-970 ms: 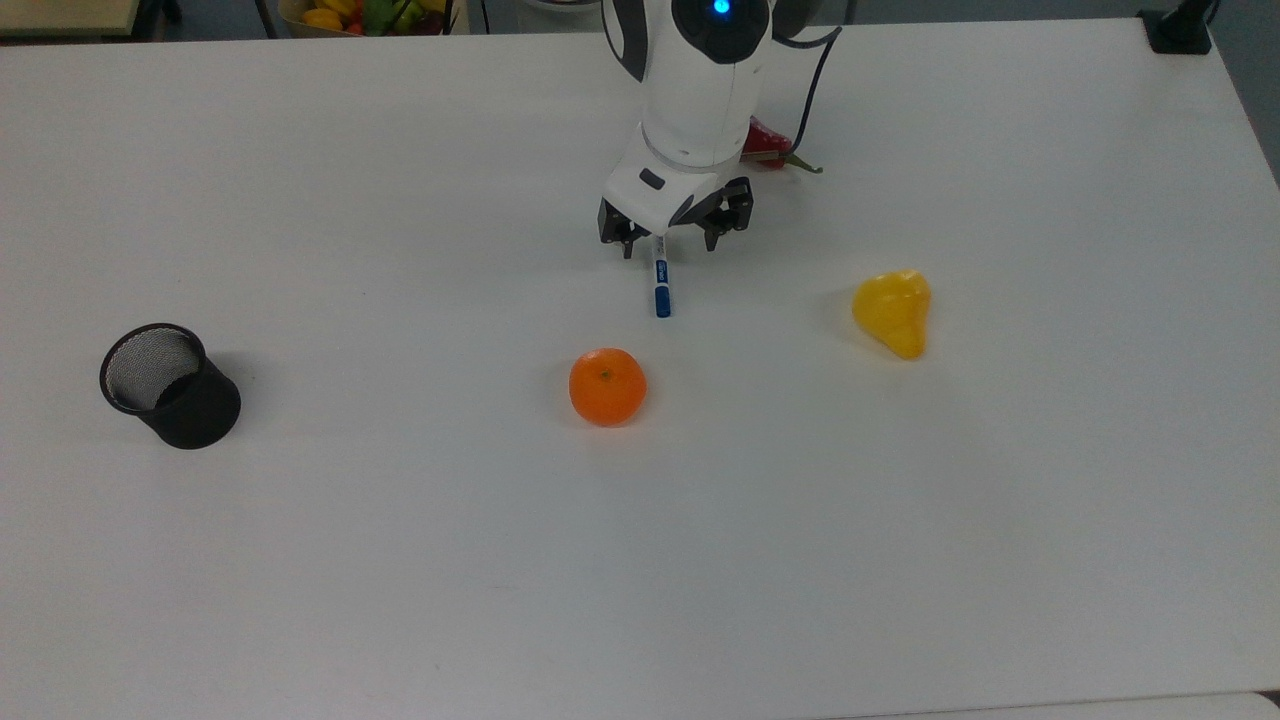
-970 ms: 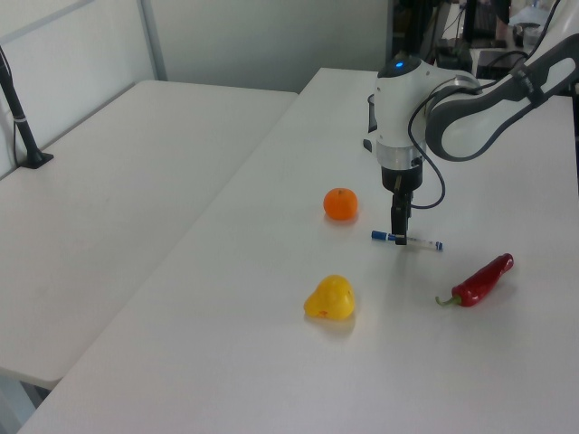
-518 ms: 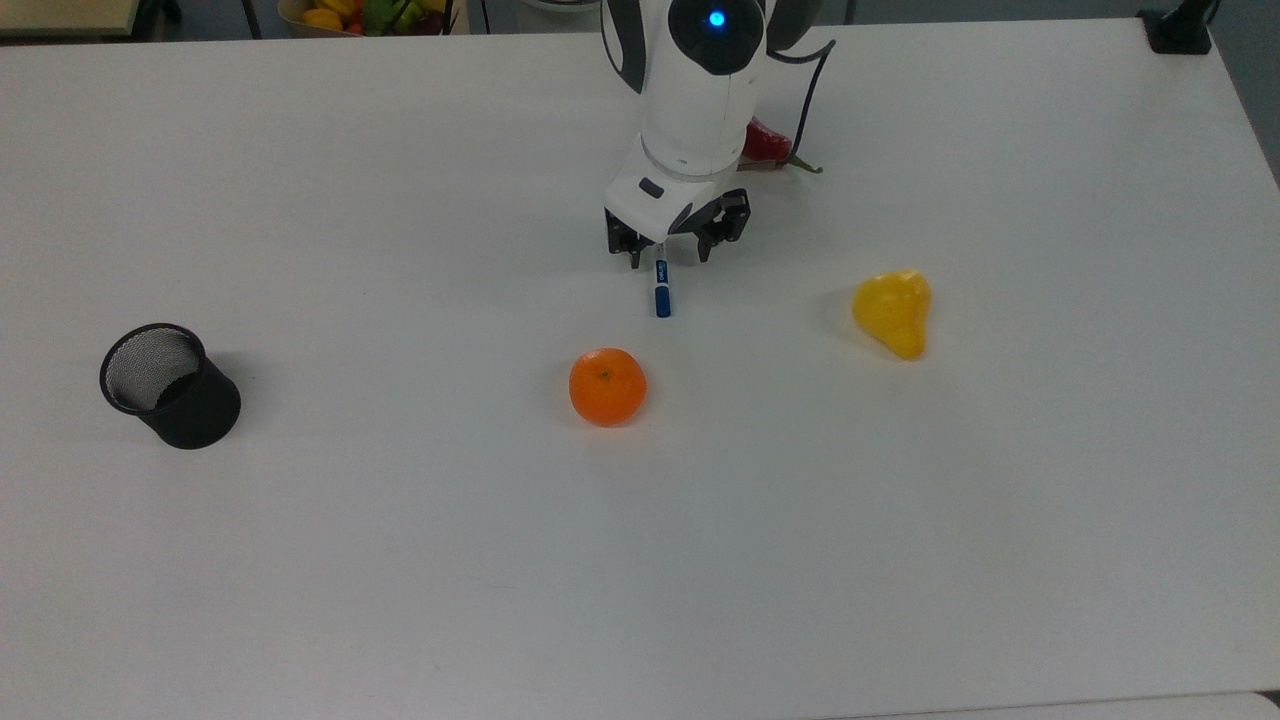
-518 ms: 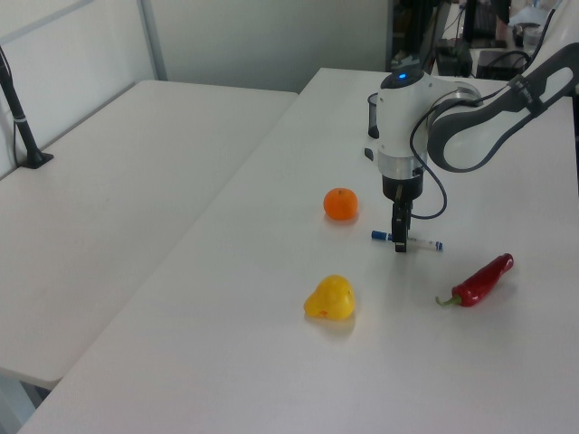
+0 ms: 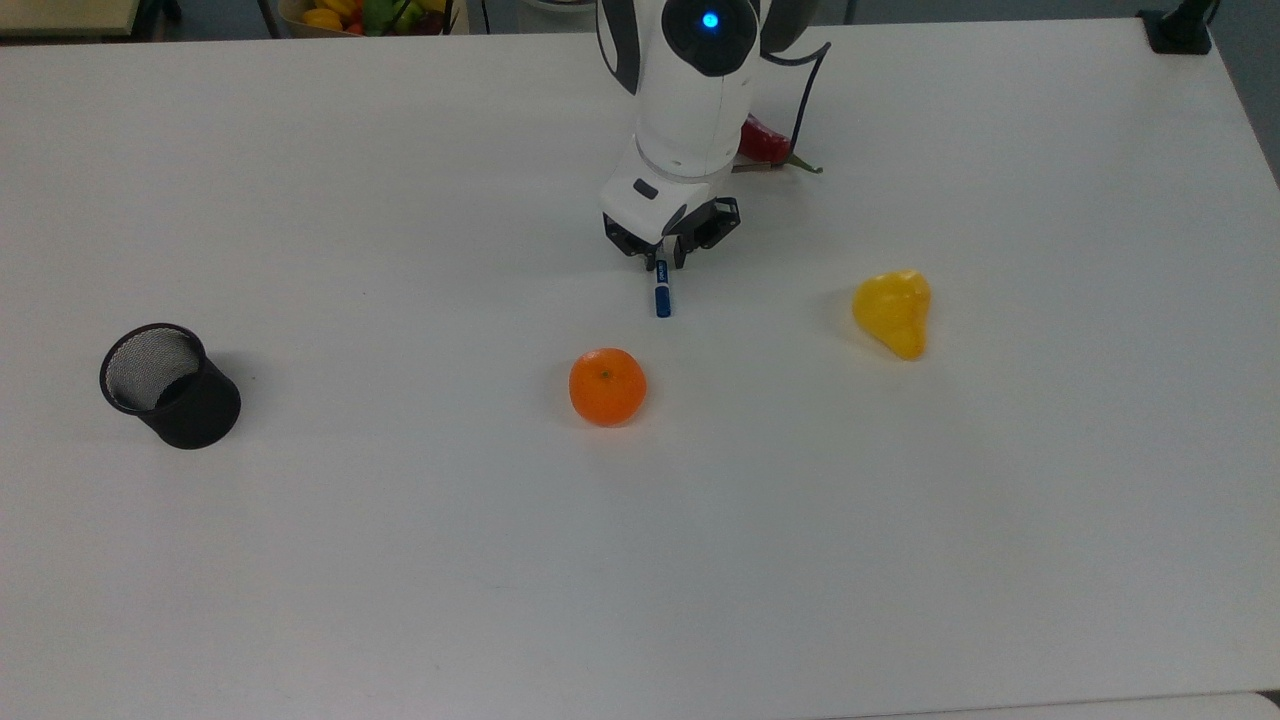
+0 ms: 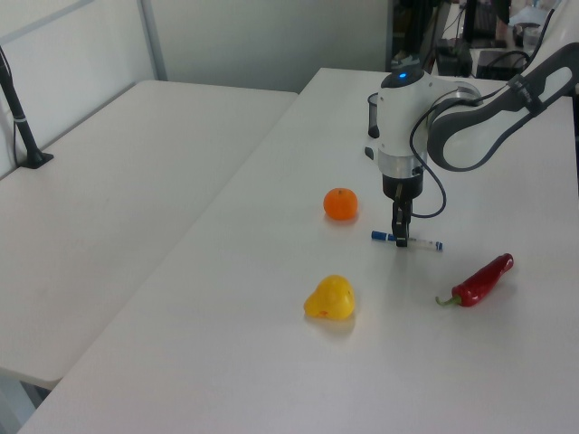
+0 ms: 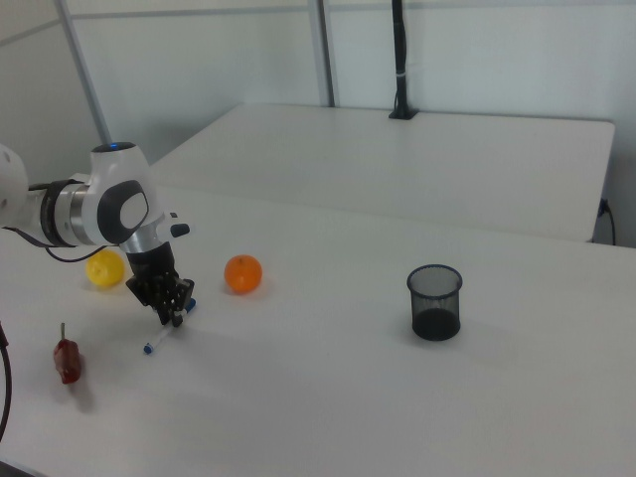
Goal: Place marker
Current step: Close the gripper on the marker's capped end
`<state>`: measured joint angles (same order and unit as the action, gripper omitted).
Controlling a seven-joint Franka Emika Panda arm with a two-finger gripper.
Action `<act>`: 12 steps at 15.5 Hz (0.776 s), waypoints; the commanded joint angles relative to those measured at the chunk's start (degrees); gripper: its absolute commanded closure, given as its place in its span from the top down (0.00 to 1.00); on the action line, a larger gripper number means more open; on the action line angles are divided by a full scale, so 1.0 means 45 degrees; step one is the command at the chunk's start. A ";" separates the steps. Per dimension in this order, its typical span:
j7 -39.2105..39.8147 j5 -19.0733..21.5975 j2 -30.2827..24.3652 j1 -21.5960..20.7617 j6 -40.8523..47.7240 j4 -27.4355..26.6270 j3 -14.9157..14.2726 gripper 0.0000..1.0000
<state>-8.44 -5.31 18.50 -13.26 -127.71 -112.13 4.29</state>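
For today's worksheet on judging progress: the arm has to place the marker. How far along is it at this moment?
Done: the gripper has come down over the marker, fingers closed in around its white barrel. In hand: the grasp itself; the marker lies flat on the table, not yet lifted. Left: lifting, carrying and placing it, perhaps in the black mesh cup, which stands far off at the top view's left.
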 commanded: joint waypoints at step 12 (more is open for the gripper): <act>-0.0253 -0.0052 -0.0516 0.0271 -0.0195 -0.0220 0.0023 0.00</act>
<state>-8.44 -5.32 18.38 -12.77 -127.71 -112.05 4.29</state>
